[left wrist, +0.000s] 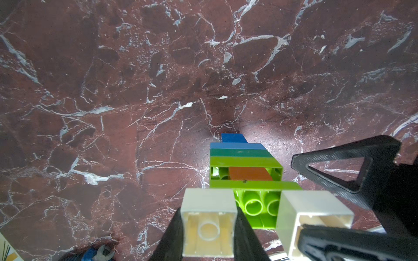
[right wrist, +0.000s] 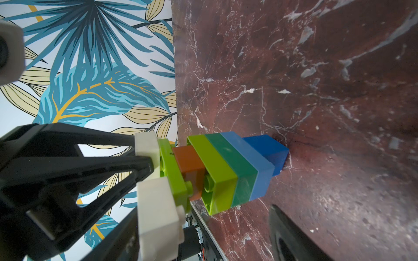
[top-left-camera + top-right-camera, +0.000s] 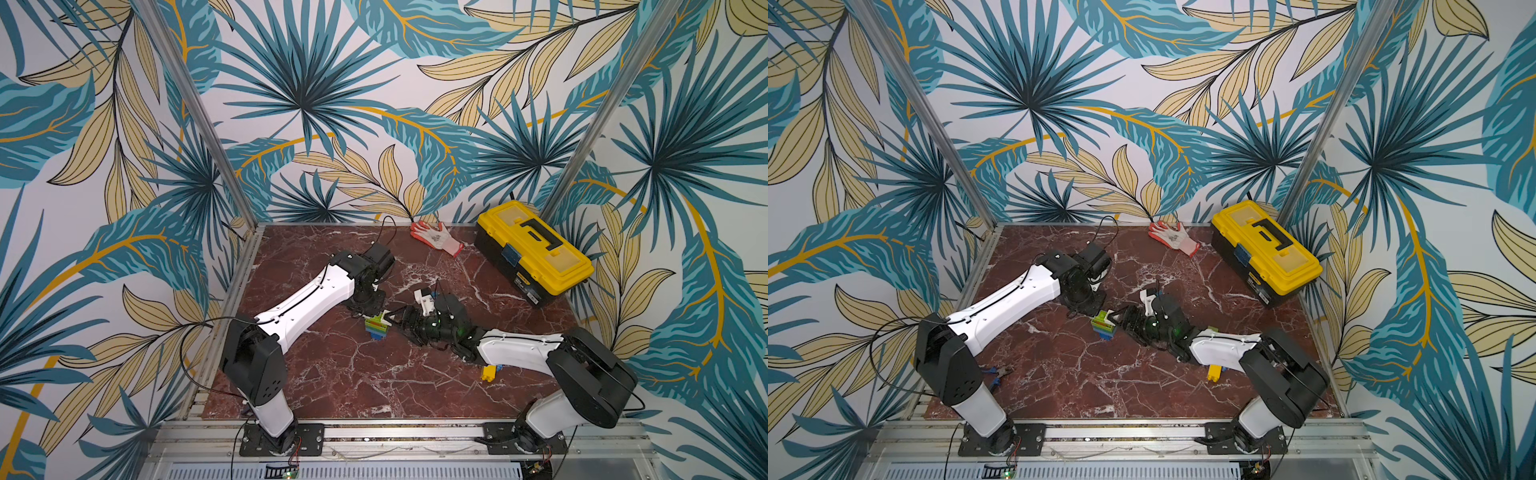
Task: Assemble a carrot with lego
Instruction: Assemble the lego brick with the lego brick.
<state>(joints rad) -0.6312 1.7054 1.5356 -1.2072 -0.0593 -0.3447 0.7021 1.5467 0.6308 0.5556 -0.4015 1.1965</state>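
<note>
Your lego stack (image 2: 221, 171) stands near the middle of the tabletop (image 3: 374, 386), its dark blue end down. Your left gripper (image 1: 209, 211) is clamped on a cream brick (image 1: 208, 228) at the top. Your right gripper (image 3: 392, 320) stands wide about the second cream brick (image 1: 314, 210) beside it; whether it touches, you cannot tell. A yellow brick (image 3: 489, 372) lies toward the front right corner.

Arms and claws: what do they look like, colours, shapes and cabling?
Left arm and right arm: white shells, black joints, thin black cables running along them. Left claw and right claw: black fingers shaped as open triangular frames.
</note>
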